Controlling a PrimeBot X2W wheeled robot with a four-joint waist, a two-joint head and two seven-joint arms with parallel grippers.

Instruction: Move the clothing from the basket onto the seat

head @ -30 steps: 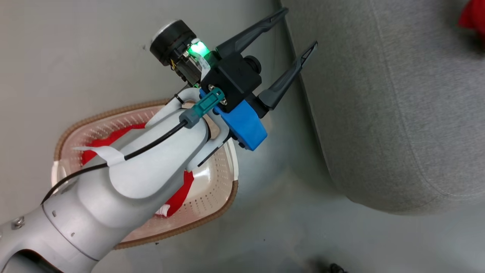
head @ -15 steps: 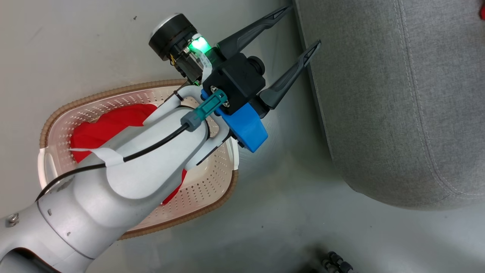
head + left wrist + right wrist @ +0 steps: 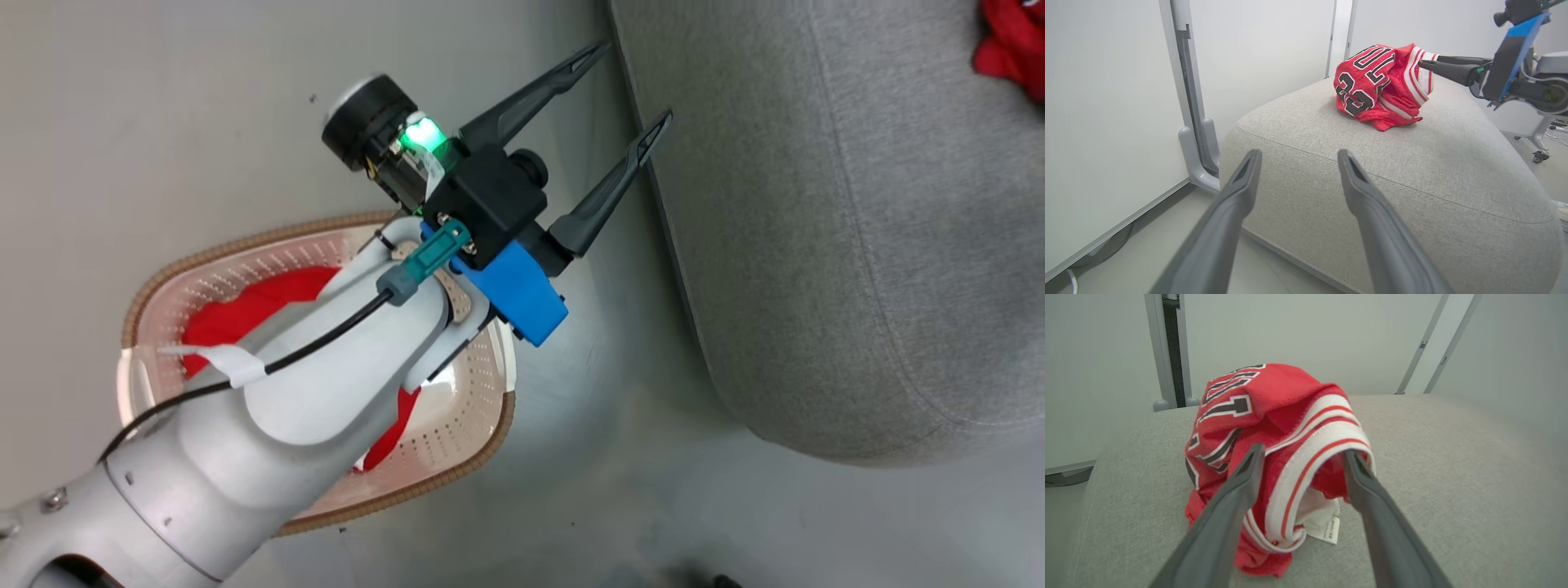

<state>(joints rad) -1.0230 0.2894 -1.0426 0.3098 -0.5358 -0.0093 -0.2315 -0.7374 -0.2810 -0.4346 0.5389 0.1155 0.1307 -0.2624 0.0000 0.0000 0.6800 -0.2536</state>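
Note:
A red jersey (image 3: 1274,416) with white stripe trim and black-and-white lettering lies bunched on the grey seat (image 3: 1433,457). My right gripper (image 3: 1303,450) is open, its fingers standing either side of the striped trim, which drapes between them. The left wrist view shows the jersey (image 3: 1372,85) on the seat (image 3: 1412,171), with the right gripper (image 3: 1427,61) at its trim. More red clothing (image 3: 245,310) lies in the cream basket (image 3: 457,469), partly hidden under my left forearm. My left gripper (image 3: 637,80) hangs open and empty over the floor beside the seat (image 3: 816,245).
Pale wall panels with a grey metal post (image 3: 1188,102) stand behind the seat. Grey floor (image 3: 612,490) runs between basket and seat. A wheeled stand leg (image 3: 1539,155) shows beyond the seat's far side.
The head picture has shifted only slightly; more of the red jersey shows at its top right corner. The right gripper has opened. The left gripper stays open in much the same place.

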